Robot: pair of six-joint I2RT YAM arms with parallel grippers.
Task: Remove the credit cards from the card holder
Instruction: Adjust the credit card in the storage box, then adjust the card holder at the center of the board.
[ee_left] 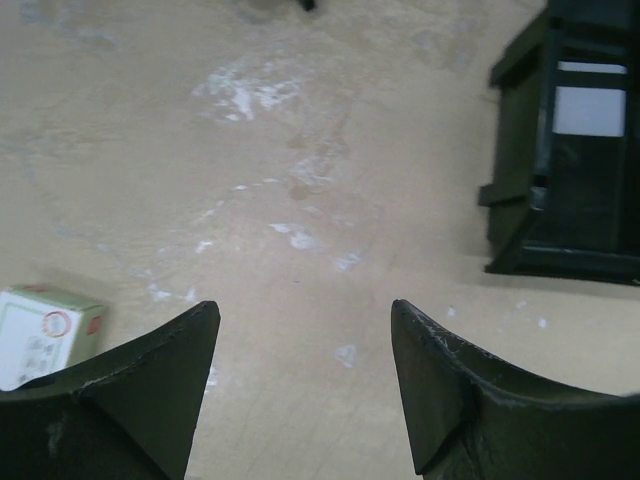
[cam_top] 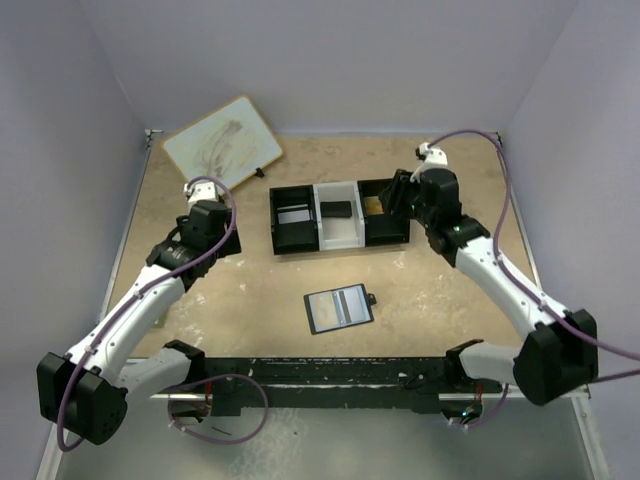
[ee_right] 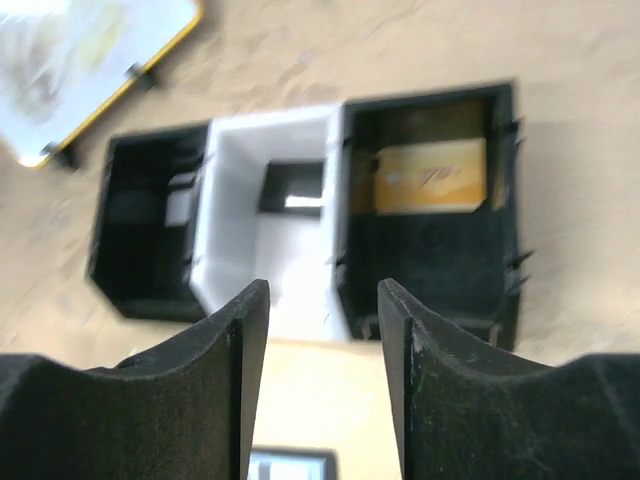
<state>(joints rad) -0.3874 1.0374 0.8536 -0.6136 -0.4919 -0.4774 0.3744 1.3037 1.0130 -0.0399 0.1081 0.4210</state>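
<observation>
Lying unfolded, pale-lined black card holder (cam_top: 339, 307)

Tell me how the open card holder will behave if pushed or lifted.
The card holder lies open and flat on the table, so a push probably slides it. Lifted by one edge, its other half likely flops. It looks thin, probably light.

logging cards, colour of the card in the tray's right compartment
Thin flat card: golden yellow; right wrist view.
</observation>
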